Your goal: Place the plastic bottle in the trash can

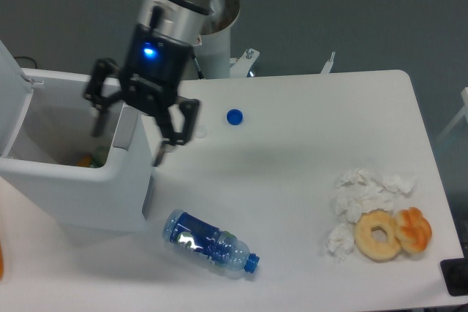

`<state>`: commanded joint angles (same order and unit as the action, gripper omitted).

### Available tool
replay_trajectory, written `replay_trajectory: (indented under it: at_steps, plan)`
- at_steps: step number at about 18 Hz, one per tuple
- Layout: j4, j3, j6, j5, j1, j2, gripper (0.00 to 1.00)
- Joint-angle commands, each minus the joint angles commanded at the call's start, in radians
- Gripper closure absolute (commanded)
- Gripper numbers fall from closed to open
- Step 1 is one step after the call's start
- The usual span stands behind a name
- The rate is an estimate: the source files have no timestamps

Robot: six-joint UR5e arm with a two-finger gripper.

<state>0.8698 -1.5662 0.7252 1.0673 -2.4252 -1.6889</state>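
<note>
plastic bottle (89,158): green label just visible inside trash can (73,199) | gripper (128,133): fingers apart, holding nothing, over bin's right rim | step: drop done | next: retract clear.

Trash can (80,195): smooth white plastic, slight sheen, grey trim on the rim. Table (307,151): smooth matt white top. Blue-label bottle (210,242): clear glossy plastic, crinkled, catching glare. Tissues (362,193): crumpled white paper. Gripper (128,131): matt black fingers, brushed-metal wrist above. Doughnut (378,234): dull, pale glaze.
</note>
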Motion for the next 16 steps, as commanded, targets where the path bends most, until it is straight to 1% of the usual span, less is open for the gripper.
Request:
replay_trajectory:
  at_steps: [3, 6, 10, 12, 16]
  plan:
    - [-0.002, -0.006, 0.071, 0.109, -0.002, -0.023, 0.0]
    - [0.0, -0.009, 0.19, 0.18, -0.002, -0.046, 0.0]
    - [-0.002, -0.02, 0.307, 0.321, 0.0, -0.048, 0.0]
    - [-0.003, -0.026, 0.322, 0.345, -0.002, -0.048, 0.0]
    - [-0.003, -0.041, 0.326, 0.349, -0.017, -0.041, 0.0]
